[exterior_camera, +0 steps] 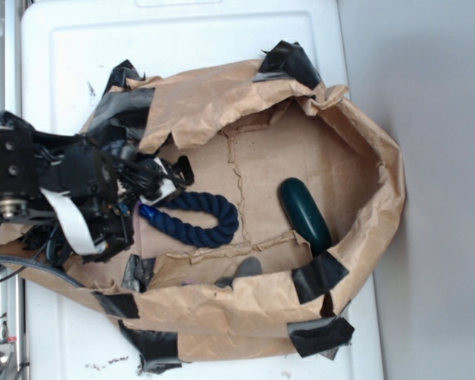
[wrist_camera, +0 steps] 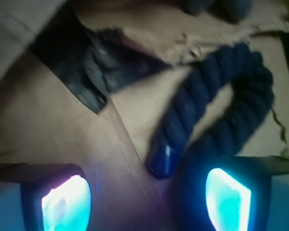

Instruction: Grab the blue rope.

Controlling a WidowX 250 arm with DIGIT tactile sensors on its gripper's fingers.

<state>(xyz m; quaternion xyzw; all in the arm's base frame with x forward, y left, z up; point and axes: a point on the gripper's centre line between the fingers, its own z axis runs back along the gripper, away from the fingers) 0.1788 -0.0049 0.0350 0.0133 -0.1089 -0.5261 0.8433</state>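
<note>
The blue rope lies bent in a U on the brown paper floor of the bin, its bright blue bound end pointing left toward my gripper. In the wrist view the rope curves across the upper right, and its shiny blue end lies between and just beyond my two glowing fingertips. My gripper is open, jaws wide apart, with bare paper between them. The rope's other leg runs down behind the right finger.
A smooth dark green oblong object lies to the rope's right. A grey plush toy peeks over the near paper wall. Crumpled brown paper walls with black tape patches ring the bin on a white table.
</note>
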